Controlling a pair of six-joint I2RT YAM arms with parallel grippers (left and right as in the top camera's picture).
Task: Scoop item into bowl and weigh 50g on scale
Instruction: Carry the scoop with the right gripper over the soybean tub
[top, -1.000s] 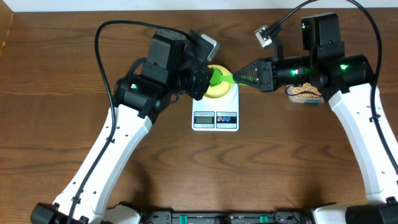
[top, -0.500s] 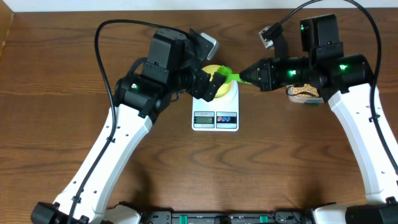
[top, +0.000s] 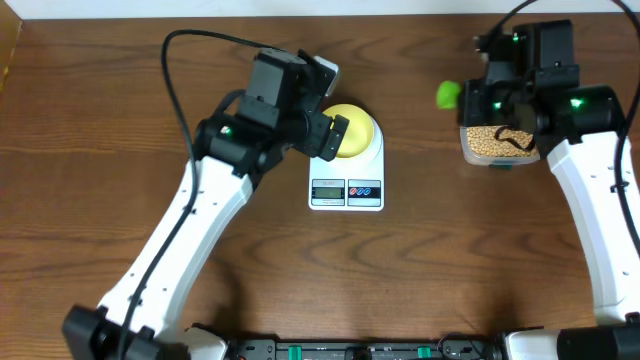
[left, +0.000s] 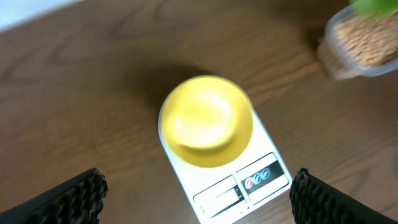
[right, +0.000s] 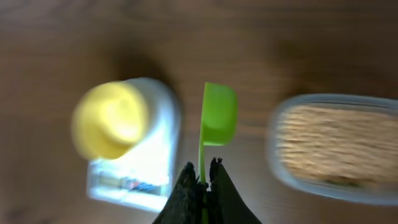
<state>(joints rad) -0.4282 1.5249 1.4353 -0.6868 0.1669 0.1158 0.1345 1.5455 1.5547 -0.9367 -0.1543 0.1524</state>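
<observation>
Tub (top: 465, 150), clear plastic, rounded-rectangular, at table's right under right arm: holds beans (top: 485, 140), small, round, tan, covering its floor. Bowl (top: 350, 132), pale yellow, round, sits on scale (top: 346, 192) at table centre; bowl contents not discernible. Scale white, grey display, one red and two blue buttons; display text unreadable. Scoop (top: 448, 94), bright green, between scale and tub; right gripper (right: 204, 177) clamped on its handle. Left gripper (left: 199, 190), fingers wide apart, holding nothing, close to bowl.

Robot lab: wooden table (top: 450, 270), twin robot arms (top: 190, 235).
</observation>
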